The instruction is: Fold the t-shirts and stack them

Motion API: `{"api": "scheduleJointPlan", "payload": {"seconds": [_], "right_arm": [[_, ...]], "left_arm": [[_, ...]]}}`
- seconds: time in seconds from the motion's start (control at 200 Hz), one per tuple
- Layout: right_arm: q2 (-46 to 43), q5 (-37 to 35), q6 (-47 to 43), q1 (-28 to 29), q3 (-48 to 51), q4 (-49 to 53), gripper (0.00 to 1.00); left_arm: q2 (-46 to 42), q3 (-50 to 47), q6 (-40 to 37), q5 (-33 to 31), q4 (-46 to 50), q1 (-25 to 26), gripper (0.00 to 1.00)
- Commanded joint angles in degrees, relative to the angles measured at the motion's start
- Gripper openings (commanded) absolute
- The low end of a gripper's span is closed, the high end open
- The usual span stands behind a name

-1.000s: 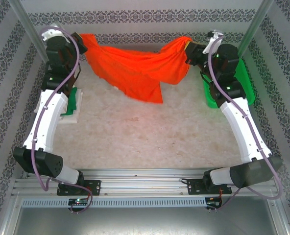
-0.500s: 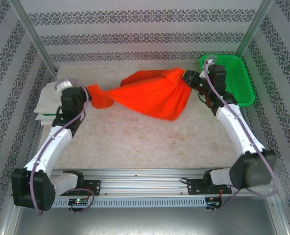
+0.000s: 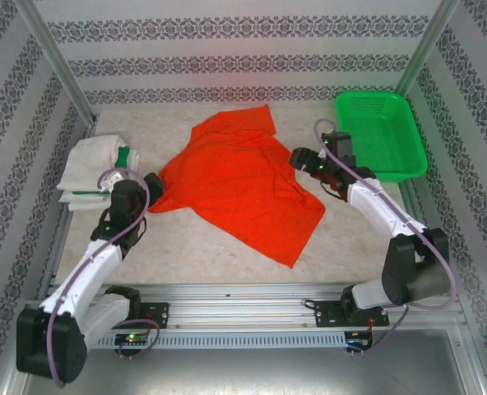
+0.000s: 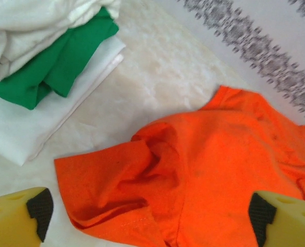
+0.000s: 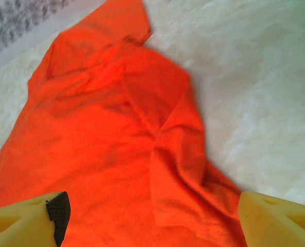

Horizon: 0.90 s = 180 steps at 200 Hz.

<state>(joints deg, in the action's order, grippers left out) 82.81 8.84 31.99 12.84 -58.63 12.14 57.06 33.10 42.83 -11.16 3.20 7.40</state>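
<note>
The shirt (image 3: 235, 185) lies spread on the table (image 3: 227, 257), rumpled, with one corner pointing toward the arm bases. The left gripper (image 4: 148, 213) hovers well above the shirt's left sleeve, its jaws wide apart and empty. The sleeve beneath it is bunched and lapped over itself. The right gripper (image 5: 150, 208) is at the shirt's right edge, also spread and holding nothing, and a flap there is doubled onto the body.

The step in hand looks like flattening before the first fold. Each gripper should pinch a single layer at its own edge, and the two should draw outward together so the creases pull flat without dragging the whole shirt. The lapped sleeve should be freed first.

The stack (image 3: 91, 169) of off-white and green shirts lies farther left, apart from the shirt, so the left pull should stop short of it. The basket (image 3: 383, 132) stands far right.
</note>
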Motion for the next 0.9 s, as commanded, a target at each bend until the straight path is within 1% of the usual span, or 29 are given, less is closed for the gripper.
{"api": "scheduleJointPlan", "payload": {"seconds": [0.0,0.09,0.165,0.29,0.37,0.475,0.649,0.704,0.769,0.799,0.894], "right_arm": [[3.4,-0.4,-2.3,5.6,0.9,-3.3,0.83],[7.2,0.0,-2.3,11.2,-0.5,-4.5,0.82],[10.8,0.4,-1.4,14.6,-1.8,-4.5,0.81],[14.8,2.0,1.8,16.8,-1.6,-5.9,0.76],[17.1,2.6,3.4,17.4,-1.6,-5.8,0.73],[20.3,2.2,5.0,16.8,-1.6,-4.4,0.7],[22.4,1.8,5.7,13.8,-0.9,-4.5,0.68],[22.6,1.7,5.4,12.9,-1.0,-4.5,0.67],[23.0,1.7,5.3,11.9,-1.2,-4.3,0.67],[23.1,1.7,5.2,11.3,-1.3,-4.2,0.67],[23.7,1.8,5.6,9.5,-1.4,-4.1,0.66]], "left_arm": [[8.6,6.2,0.2,-0.1,7.4,0.2,0.94],[16.8,10.8,0.7,2.1,9.3,0.2,0.91],[22.5,13.9,1.9,1.3,11.2,0.2,0.87],[28.0,16.7,0.9,-2.0,11.7,-0.8,0.75],[31.0,18.5,0.0,-1.1,11.7,-2.3,0.68],[34.2,19.5,0.0,0.1,11.4,-3.3,0.58],[38.9,17.9,2.4,3.5,9.0,-4.1,0.5],[39.6,16.8,3.3,4.2,7.9,-4.6,0.43],[40.0,15.1,4.5,5.3,6.4,-5.3,0.3],[40.1,14.5,5.4,5.7,6.2,-5.7,0.27],[39.9,12.1,7.9,7.1,6.7,-6.5,0.25]]}}
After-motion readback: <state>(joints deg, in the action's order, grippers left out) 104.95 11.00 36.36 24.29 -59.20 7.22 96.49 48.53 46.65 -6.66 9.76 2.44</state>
